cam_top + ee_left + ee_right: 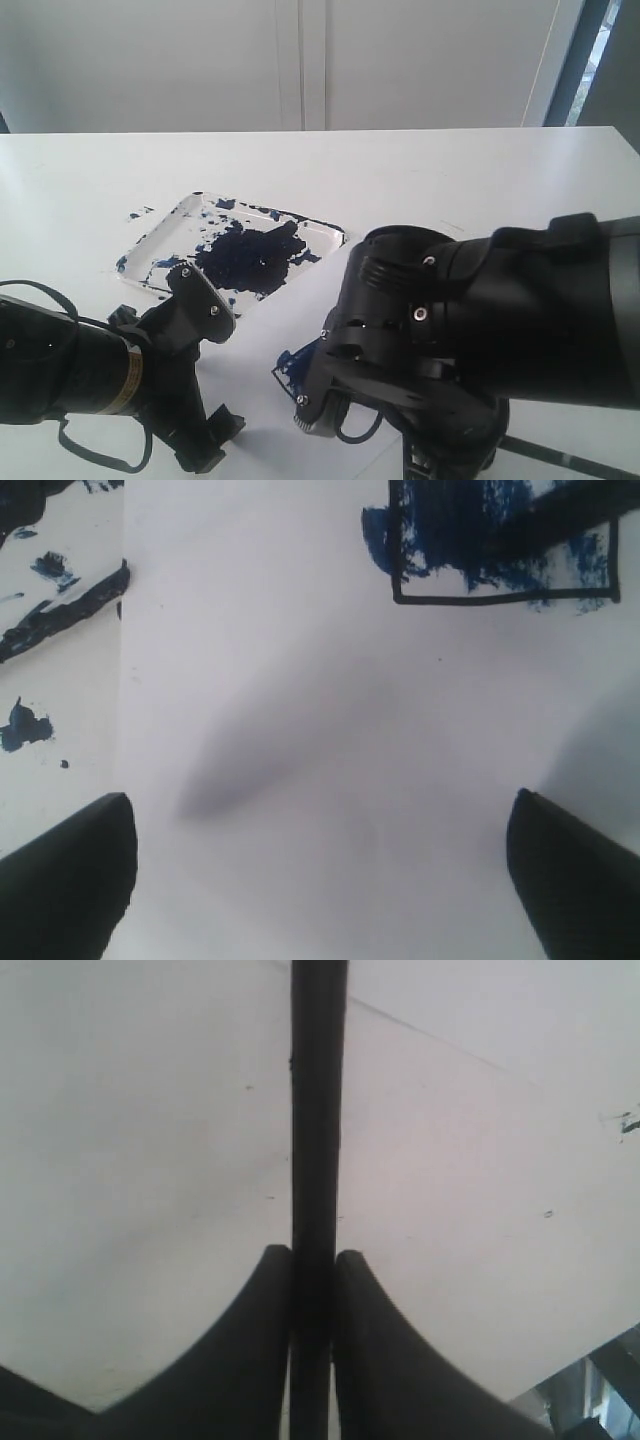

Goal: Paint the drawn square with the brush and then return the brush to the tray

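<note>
Right wrist view: right gripper [313,1260] clamped tight on the black brush [318,1110], whose far end, in the left wrist view, lies across the drawn square [450,540], partly smeared blue. Left gripper [320,880] spread wide, empty, over the white paper [330,730]. Paint-splattered tray [165,235] sits farther back, left, on the white table [450,180]; pale wall [200,60] behind.
</note>
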You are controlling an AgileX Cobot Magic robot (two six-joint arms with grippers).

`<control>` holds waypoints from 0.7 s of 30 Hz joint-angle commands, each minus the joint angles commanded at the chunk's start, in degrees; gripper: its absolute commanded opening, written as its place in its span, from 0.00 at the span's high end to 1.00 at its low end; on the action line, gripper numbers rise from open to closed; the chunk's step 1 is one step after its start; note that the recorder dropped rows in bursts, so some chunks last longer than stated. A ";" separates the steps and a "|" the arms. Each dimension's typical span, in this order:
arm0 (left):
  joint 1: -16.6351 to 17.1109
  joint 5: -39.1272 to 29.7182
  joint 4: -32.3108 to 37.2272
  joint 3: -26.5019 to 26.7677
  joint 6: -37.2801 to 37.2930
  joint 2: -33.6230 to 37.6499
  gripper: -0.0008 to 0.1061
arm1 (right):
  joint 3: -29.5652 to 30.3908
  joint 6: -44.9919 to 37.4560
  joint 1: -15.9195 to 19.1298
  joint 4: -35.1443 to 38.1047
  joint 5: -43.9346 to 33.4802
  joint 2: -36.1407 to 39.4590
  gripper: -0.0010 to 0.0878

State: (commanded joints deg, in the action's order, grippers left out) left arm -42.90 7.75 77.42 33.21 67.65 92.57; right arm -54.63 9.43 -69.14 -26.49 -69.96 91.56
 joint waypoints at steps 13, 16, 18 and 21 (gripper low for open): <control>0.00 0.00 0.00 0.00 0.11 0.00 0.01 | 4.08 -0.23 0.00 -6.60 0.00 0.00 0.99; 0.00 0.00 0.00 0.00 0.11 0.00 0.01 | 4.38 -0.05 0.00 -6.60 0.00 0.00 0.99; 0.00 0.00 0.00 0.00 0.24 0.00 0.01 | 4.38 -0.08 -0.45 -6.60 0.00 0.00 0.99; 0.00 0.00 0.00 0.00 0.24 0.00 0.01 | 4.38 -0.02 -4.19 -6.50 0.00 0.00 0.99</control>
State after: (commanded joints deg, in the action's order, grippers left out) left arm -42.90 7.75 77.42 33.21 67.89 92.57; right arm -50.24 9.41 -73.33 -32.99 -69.96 91.56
